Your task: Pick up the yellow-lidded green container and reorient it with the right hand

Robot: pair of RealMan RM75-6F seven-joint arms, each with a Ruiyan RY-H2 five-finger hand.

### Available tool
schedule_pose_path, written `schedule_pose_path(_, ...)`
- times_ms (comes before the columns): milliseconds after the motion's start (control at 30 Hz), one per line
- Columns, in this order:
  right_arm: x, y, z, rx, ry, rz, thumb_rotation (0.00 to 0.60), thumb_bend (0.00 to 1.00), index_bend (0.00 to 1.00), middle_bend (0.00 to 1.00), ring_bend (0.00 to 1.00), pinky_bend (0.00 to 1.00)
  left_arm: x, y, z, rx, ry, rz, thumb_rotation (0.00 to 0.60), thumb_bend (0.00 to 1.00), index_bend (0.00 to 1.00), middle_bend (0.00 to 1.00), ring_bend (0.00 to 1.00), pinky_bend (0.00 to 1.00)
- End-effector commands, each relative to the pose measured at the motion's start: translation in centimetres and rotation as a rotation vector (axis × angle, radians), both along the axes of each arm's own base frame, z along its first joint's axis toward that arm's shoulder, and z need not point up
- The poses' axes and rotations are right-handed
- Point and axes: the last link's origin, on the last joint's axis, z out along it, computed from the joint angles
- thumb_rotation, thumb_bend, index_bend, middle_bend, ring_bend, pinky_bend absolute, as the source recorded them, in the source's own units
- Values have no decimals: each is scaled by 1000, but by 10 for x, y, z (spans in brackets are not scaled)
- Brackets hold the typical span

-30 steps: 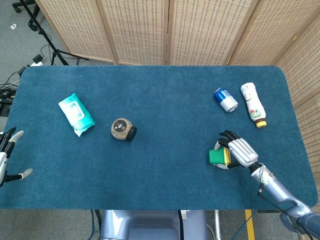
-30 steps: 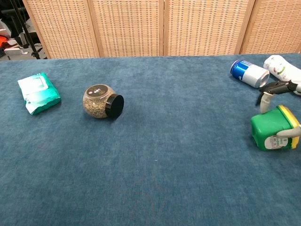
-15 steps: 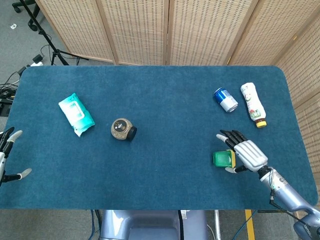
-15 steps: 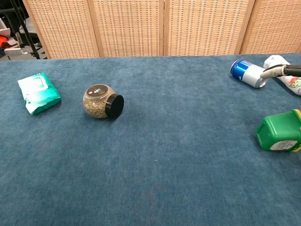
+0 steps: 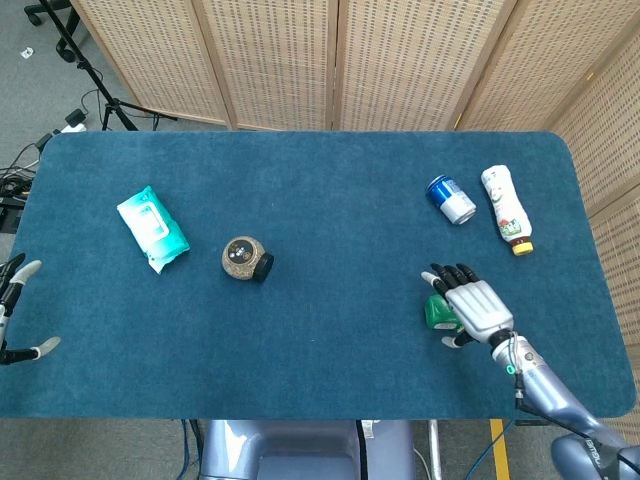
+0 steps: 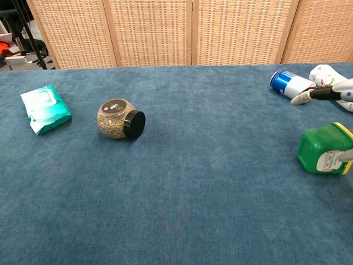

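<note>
The green container (image 5: 434, 312) with its yellow lid (image 6: 345, 131) lies tilted on the blue table near the front right, lid toward the right. My right hand (image 5: 470, 305) is spread palm-down over it and hides most of it in the head view. The fingers (image 6: 301, 97) stretch out well above the container, apart from it. The thumb tip is just in front of the labelled side at the right edge of the chest view. My left hand (image 5: 14, 310) shows at the far left edge of the head view, fingers apart and holding nothing.
A blue can (image 5: 451, 199) and a white bottle (image 5: 507, 208) lie beyond the right hand. A round jar with a black lid (image 5: 246, 259) and a teal wipes pack (image 5: 152, 228) lie at the left. The table's front edge (image 5: 320, 412) is close to the hand.
A second ago the fingers curled around the container; now they are stretched out. The hand swung right with it, then came back left and covers more of it. The container's tilt changed.
</note>
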Motion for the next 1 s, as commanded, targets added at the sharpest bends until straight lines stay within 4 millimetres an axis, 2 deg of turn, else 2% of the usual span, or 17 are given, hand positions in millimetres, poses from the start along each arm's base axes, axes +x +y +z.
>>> schedule_pose_path(33,15,-7,-16,-1,42,18,600,1,0,0,0,0,0,0,1,2,-2,-1,600,0,0,0,0,0)
schedule_pose_path(233,11,-14,-27,3,103,-25,600,2,24,0,0,0,-1,0,1,3,-5,0,600,0,0,0,0,0)
schedule_pose_path(433,2,-21,-38,0,162,-28,600,10,127,15,0,0,-1,1,0,0,0,4,600,0,0,0,0,0)
schedule_pose_path(733,-5,-25,-47,-17,222,-1,600,104,346,292,0,0,-2,3,-1,0,2,8,600,0,0,0,0,0)
schedule_pose_path(900,-8,-28,-50,-52,256,35,600,269,468,412,37,0,-2,3,-1,0,2,9,600,0,0,0,0,0)
schedule_pose_path(1000,-10,-28,-50,-67,267,55,600,358,497,443,70,0,-2,3,-1,1,2,9,600,0,0,0,0,0)
